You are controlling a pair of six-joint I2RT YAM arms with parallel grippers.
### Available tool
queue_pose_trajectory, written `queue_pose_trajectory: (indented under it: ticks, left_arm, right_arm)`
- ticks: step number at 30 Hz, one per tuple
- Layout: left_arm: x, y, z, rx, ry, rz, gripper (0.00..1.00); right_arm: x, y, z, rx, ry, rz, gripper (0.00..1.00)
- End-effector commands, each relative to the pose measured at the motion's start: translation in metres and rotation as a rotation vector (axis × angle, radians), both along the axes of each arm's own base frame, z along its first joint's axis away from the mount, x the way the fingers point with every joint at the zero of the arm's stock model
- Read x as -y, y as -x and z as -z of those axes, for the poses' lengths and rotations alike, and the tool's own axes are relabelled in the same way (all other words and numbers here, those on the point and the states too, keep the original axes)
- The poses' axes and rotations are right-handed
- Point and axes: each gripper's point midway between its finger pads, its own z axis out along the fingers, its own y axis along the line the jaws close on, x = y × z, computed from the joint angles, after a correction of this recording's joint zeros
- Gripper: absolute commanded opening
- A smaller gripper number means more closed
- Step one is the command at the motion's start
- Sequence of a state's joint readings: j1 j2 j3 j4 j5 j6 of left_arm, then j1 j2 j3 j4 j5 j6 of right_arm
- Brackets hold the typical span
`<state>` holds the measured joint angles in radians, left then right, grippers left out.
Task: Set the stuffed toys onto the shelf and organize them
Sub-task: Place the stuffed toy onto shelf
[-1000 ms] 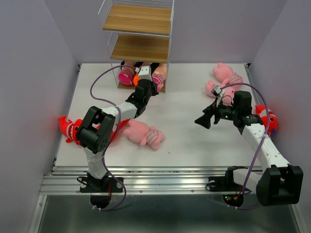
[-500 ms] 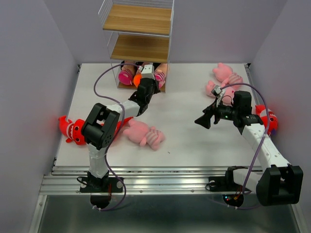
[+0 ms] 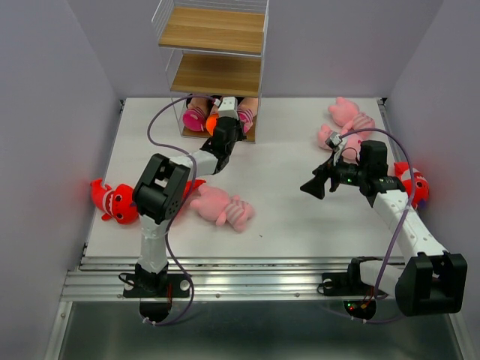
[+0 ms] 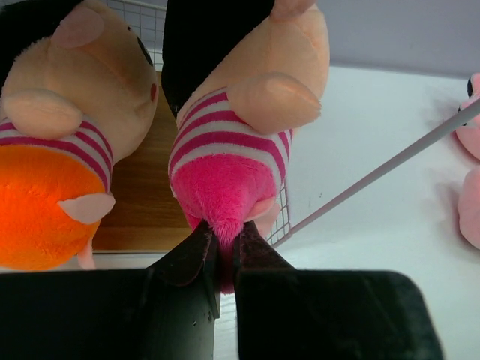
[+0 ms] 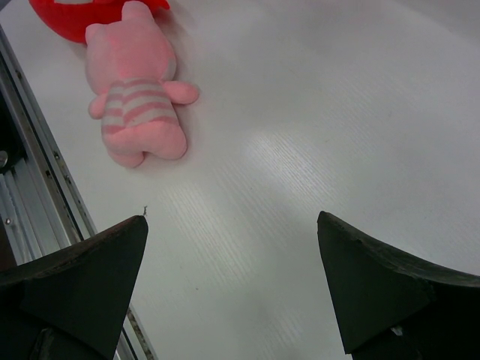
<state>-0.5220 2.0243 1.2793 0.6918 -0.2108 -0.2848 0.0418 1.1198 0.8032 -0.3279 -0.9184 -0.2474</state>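
Setting: white tabletop (image 3: pixel 285 225) between lilac-grey walls, with the shelf (image 3: pixel 214 34) at its 12 o'clock edge.
Left edge: red shark (image 3: pixel 112 202) lies at 9 o'clock, beside the left arm.
Near centre: pink animal (image 3: pixel 221 206) lies on its front, at about 7 o'clock from the table's middle.
Left gripper (image 4: pixel 223 238): jaws narrow, pinching the fuzzy base of the pink doll (image 4: pixel 229 150) at the front of the bottom board (image 4: pixel 142 202).
Neighbour: orange doll (image 4: pixel 45 202) sits on that board, at 9 o'clock of the pink doll.
Just changed: over the last second the left arm has stretched toward 12 o'clock, carrying the pink doll further into the bottom tier, with the pinch unchanged.
Meaning: the placing looks nearly finished, and letting go seems the next move. At least five toys lie on the table.
Right gripper (image 3: pixel 315 185): fingers spread wide, holding nothing, hovering toward 3 o'clock and unmoved.
Right edge: second pink animal (image 3: pixel 345 111) and third pink animal (image 3: pixel 337 139) at 2 o'clock; second red shark (image 3: pixel 411 184) at 3 o'clock, beside the right arm.
Views: only the left wrist view shows the pinch, which the wrist hides from overhead. Only the overhead view shows a further doll (image 3: pixel 193 116) at 9 o'clock of the orange one.
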Motion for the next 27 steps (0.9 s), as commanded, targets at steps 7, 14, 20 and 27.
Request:
queue_pose_trajectory:
  ticks: [7, 14, 20, 27]
  left_arm:
    - [0.009, -0.019, -0.027, 0.069, 0.037, 0.007, 0.02]
    - [0.006, -0.02, -0.007, 0.023, 0.015, -0.002, 0.11]
    - [0.001, -0.019, 0.002, -0.004, 0.015, -0.007, 0.2]
    - [-0.002, -0.018, 0.006, -0.029, 0.018, -0.018, 0.61]
  right_arm:
    - [-0.003, -0.004, -0.004, 0.05, -0.004, -0.024, 1.0]
    - [-0.002, -0.004, -0.004, 0.05, -0.003, -0.024, 1.0]
    - [-0.002, -0.005, -0.003, 0.048, -0.002, -0.022, 1.0]
    - [-0.002, -0.005, -0.003, 0.051, 0.002, -0.018, 1.0]
